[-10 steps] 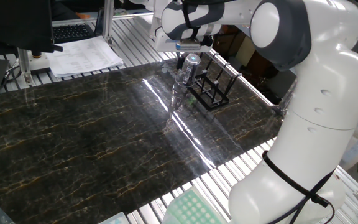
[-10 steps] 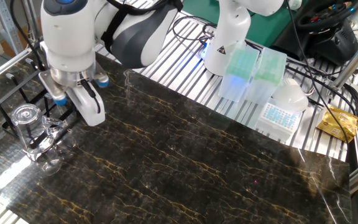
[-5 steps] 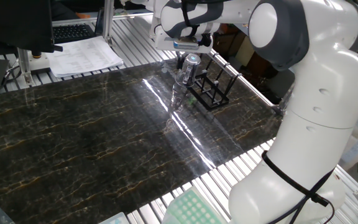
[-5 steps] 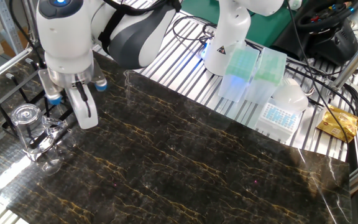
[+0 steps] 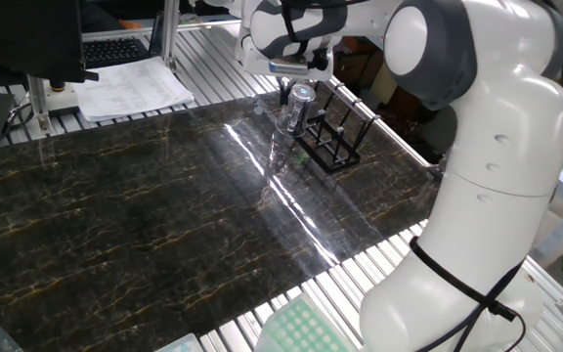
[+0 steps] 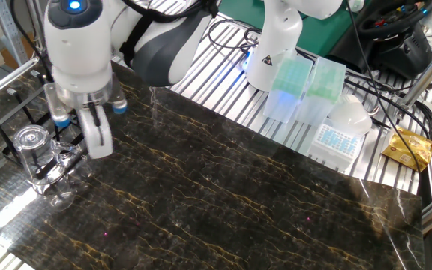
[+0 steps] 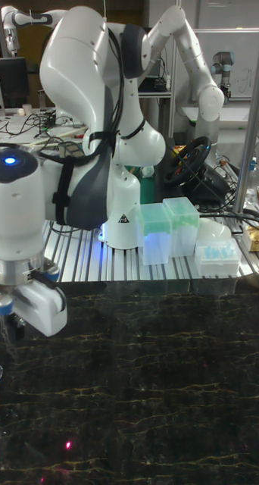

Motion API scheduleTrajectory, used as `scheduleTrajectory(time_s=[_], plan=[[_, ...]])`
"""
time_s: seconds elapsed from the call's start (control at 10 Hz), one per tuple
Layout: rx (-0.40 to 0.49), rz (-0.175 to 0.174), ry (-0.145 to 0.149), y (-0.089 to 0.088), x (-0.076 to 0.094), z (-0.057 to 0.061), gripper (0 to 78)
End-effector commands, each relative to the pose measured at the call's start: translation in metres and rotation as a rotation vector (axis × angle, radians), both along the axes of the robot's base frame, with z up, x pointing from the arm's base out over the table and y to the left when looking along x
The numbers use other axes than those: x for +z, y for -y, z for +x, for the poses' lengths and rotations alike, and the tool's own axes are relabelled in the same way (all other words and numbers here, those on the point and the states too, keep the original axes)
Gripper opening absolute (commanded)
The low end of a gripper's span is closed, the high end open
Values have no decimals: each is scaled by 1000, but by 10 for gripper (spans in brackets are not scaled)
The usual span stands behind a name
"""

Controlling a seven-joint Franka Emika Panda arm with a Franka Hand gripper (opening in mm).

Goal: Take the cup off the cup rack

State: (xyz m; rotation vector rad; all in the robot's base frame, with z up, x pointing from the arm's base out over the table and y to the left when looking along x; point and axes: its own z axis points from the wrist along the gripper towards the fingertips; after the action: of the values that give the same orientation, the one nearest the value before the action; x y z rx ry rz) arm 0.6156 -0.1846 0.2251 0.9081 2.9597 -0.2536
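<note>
Cup (image 6: 32, 146) on cup rack (image 5: 330, 142)

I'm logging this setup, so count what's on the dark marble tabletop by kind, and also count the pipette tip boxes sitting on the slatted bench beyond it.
Clear glass cup: 1
Black cup rack: 1
Pipette tip boxes: 3, two with green racks and one with blue
Total: 5

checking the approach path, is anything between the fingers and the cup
Nothing solid: in the other fixed view only open air separates the fingers from the cup on the cup rack.
</note>
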Motion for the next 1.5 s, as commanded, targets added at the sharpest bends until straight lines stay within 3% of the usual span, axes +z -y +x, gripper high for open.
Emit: scheduleTrajectory(time_s=[0.1, 0.5, 0.8, 1.5], plan=[[-8, -4, 7, 19, 0, 11, 0], [32, 27, 0, 45, 4, 15, 0], [48, -5, 22, 56, 6, 20, 0], [83, -9, 26, 75, 14, 33, 0]])
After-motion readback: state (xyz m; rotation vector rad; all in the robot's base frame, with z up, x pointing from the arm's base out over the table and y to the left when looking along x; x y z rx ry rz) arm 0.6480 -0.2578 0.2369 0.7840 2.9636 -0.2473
